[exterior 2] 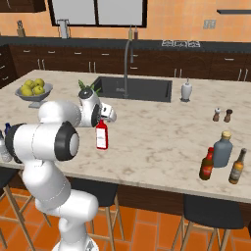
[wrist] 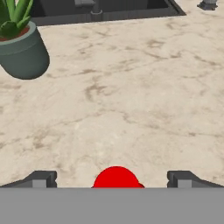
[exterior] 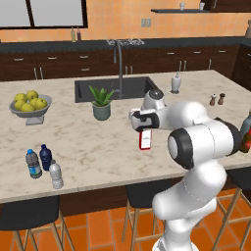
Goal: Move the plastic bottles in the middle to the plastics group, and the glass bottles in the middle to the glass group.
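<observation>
Straddling the red bottle (exterior 2: 101, 136): wide-spread end effector (wrist: 112, 179) above its cap.

Bright even light, soft shadows, sharp

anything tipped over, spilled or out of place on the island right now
Nothing is tipped or spilled. The red bottle stands alone mid-counter, upright under the end effector, apart from the glass group at the right end. The small clear bottle stands by the plastics group.

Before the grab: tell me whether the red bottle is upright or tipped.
Upright: the red bottle stands on its base, cap up, between the open gripper fingers.
</observation>
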Robot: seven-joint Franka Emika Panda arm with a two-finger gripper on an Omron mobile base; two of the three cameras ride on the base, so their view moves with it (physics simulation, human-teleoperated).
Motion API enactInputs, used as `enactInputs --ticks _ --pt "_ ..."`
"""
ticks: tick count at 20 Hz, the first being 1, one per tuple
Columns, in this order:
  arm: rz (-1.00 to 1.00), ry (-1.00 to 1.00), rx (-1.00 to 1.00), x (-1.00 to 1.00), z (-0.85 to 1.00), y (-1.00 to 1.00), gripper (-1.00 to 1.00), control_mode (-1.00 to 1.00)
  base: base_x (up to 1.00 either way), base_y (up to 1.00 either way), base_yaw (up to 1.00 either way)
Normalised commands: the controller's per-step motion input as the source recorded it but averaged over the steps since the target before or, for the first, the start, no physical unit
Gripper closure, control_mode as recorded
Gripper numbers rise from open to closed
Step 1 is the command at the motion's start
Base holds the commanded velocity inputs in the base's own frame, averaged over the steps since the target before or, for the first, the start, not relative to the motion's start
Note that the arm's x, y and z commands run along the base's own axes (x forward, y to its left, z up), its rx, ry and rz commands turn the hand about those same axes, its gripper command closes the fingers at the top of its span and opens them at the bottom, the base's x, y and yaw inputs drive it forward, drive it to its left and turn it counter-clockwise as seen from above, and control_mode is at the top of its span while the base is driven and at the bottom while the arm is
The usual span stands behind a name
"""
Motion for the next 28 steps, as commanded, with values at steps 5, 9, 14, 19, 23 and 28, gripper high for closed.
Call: enactInputs --ticks 5,9,14,19,23,28 --pt "0.00 0.00 0.00 0.02 0.00 0.00 1.00 -1.00 0.00 0.00 0.00" --pt "0.00 -0.01 0.00 0.00 0.00 0.00 1.00 -1.00 0.00 0.00 0.00" --pt "-0.02 -0.03 0.00 -0.19 0.04 -0.17 1.00 -1.00 0.00 0.00 0.00" --pt "-0.14 -0.04 0.00 -0.34 0.25 -0.54 1.00 -1.00 0.00 0.00 0.00" --pt "-0.22 0.00 0.00 -0.19 0.22 -0.79 1.00 -1.00 0.00 0.00 0.00" --pt "-0.25 0.00 0.00 -0.15 0.08 -0.96 1.00 -1.00 0.00 0.00 0.00"
